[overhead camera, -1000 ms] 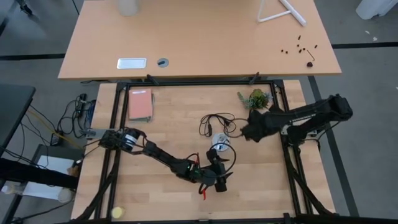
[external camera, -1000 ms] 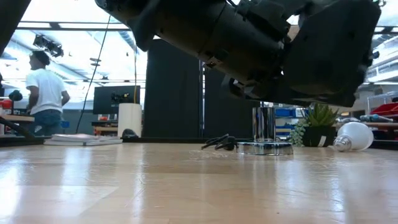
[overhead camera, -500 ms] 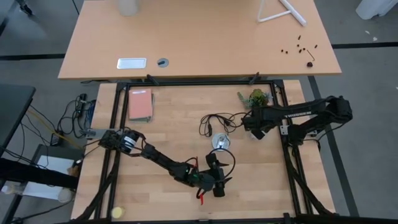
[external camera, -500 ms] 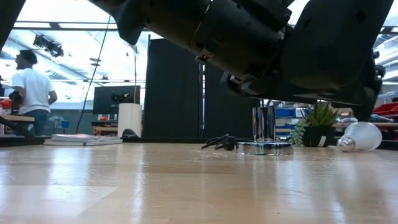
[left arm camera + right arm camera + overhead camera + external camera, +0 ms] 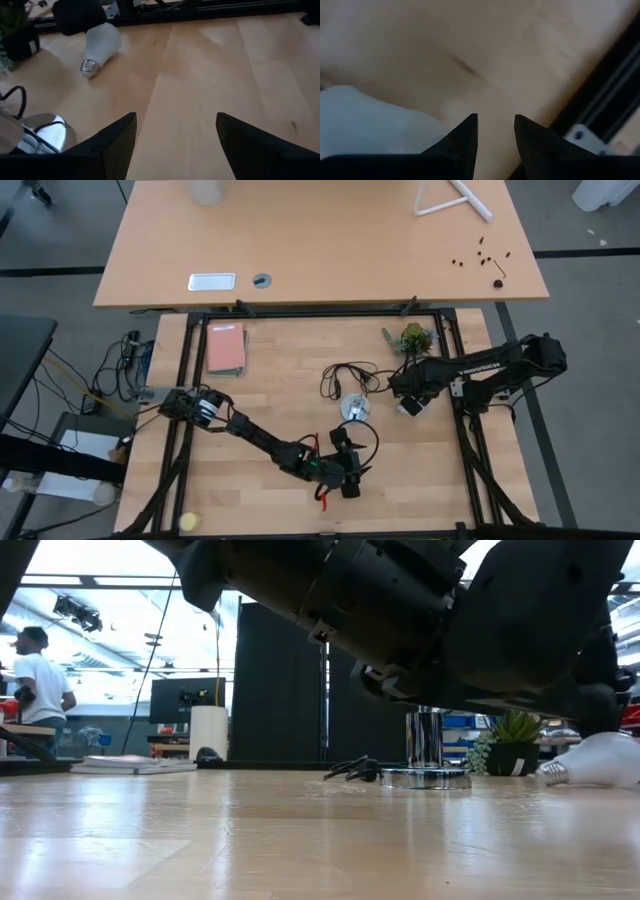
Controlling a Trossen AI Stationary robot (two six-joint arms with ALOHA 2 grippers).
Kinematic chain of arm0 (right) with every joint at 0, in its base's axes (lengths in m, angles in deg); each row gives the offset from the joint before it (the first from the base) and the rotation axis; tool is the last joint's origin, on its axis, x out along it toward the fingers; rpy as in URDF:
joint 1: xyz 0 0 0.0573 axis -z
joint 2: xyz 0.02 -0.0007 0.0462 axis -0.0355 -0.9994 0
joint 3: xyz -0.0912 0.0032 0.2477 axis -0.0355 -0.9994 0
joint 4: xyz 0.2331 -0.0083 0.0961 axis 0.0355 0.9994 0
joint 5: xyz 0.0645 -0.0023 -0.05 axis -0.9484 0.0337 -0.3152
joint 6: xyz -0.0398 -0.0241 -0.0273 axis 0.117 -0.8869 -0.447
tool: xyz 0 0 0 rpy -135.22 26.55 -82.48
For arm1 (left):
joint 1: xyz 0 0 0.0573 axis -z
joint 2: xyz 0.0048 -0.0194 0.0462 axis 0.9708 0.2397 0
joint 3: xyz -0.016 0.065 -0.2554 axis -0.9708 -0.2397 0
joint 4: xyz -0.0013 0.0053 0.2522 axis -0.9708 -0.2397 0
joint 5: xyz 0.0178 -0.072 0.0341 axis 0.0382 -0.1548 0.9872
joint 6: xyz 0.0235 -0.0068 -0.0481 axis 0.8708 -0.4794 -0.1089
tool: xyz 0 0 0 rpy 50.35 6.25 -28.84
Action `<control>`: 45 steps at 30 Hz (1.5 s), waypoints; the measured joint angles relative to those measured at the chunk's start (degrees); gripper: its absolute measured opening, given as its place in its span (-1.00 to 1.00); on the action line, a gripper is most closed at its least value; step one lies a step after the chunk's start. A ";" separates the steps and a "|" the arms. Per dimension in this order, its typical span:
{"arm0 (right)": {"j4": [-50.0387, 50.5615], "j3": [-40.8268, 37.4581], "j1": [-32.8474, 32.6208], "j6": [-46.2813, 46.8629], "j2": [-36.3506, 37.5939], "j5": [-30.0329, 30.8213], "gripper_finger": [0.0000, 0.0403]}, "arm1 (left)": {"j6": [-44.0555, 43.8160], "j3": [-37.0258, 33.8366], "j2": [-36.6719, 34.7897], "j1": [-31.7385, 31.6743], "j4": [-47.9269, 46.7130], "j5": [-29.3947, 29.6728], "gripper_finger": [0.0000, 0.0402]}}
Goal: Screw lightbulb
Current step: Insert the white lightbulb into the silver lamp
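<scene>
Lightbulb [image 5: 101, 41] lies to the right of socket [image 5: 45, 131].

Only the name TROSSEN on the right arm can be read. No other label, brand, number or sign shows clearly on the counter [image 5: 300, 370], on the arms, or on the things lying about; any other marks that may be there are too small or blurred to make out.

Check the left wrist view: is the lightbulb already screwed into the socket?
No. The lightbulb lies on its side on the table, apart from the silvery socket, with its threaded end bare.
</scene>
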 joint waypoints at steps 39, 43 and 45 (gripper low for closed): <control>-40.45 3.55 -29.75 1.71 -9.79 4.11 -0.32 | -10.52 0.02 -0.02 -1.37 -9.12 -0.33 0.38; -41.88 3.54 -29.10 -1.37 -9.79 4.22 -0.32 | -13.85 0.02 -0.02 -1.26 -11.73 3.67 0.38; -40.21 3.52 -28.88 -2.05 -9.64 4.30 -0.32 | -15.92 0.02 -0.02 -1.26 -11.99 4.60 0.38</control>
